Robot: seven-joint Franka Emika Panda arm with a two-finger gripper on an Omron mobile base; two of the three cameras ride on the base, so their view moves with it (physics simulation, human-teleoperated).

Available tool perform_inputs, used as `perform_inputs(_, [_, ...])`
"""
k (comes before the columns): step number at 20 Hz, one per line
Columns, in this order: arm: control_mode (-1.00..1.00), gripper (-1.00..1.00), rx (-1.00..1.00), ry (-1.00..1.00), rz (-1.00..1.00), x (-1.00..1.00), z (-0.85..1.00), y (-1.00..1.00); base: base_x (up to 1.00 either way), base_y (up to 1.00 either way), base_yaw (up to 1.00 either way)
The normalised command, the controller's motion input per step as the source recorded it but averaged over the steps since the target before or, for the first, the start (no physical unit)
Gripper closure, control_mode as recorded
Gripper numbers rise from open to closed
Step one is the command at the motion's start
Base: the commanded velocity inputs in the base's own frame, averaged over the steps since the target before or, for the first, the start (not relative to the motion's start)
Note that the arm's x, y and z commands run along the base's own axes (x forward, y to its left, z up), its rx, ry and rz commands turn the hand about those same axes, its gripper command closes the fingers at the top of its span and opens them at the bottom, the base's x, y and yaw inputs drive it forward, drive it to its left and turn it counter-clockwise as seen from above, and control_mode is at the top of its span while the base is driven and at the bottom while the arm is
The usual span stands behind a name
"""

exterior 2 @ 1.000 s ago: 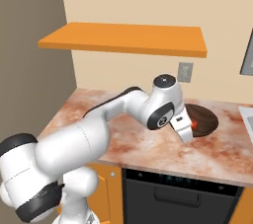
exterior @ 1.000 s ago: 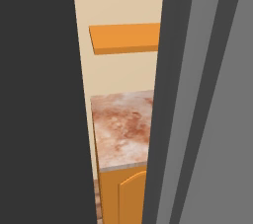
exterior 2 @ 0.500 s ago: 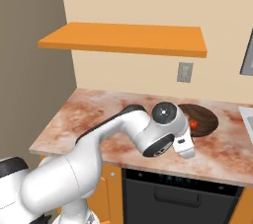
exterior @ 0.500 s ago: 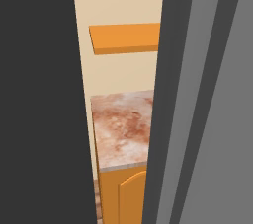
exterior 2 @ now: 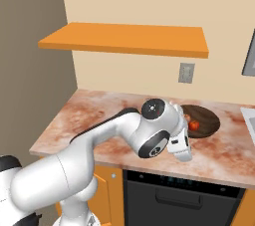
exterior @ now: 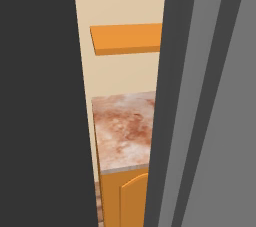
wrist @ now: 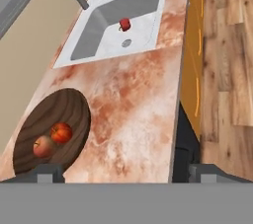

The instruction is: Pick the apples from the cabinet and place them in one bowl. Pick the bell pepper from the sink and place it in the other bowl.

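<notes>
The white arm folds low over the marbled reddish counter [exterior 2: 94, 120], its two-finger gripper [wrist: 126, 172] angled down above the countertop – dark fingertips [wrist: 47, 172] spread wide, holding nothing. Just beside it sits a dark wooden bowl [wrist: 74, 107] with two glossy red apples [wrist: 61, 132] touching inside. Farther along, the small dark-red bell pepper [wrist: 125, 24] lies in the pale-grey double sink [wrist: 148, 25] – near a drain. Above hangs the flat orange shelf [exterior 2: 124, 38].

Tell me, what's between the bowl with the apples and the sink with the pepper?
In the hand view, just bare marbled countertop lies between the dark wooden bowl holding two apples and the sink, where the bell pepper sits.
</notes>
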Motion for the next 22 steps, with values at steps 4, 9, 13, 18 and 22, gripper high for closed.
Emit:
perform_inputs(4, [-1.0, -1.0, -0.05, 0.0, -0.03, -0.15, 0.08, 0.0, 0.0, 0.0, 0.0])
perform_inputs(9, [-1.0, -1.0, -0.07, 0.03, 0.0, -0.05, 0.07, 0.01, 0.0, 0.0, 0.0])
perform_inputs(13, [-1.0, -1.0, -0.07, 0.07, 0.0, 0.0, 0.03, 0.03, 0.0, 0.0, 0.0])
perform_inputs(18, [-1.0, -1.0, -0.01, 0.02, 0.0, 0.0, 0.0, 0.0, 0.0, 0.0, 0.0])
perform_inputs(22, [-1.0, -1.0, 0.0, 0.0, 0.0, 0.0, 0.0, 0.0, 0.0, 0.0, 0.0])
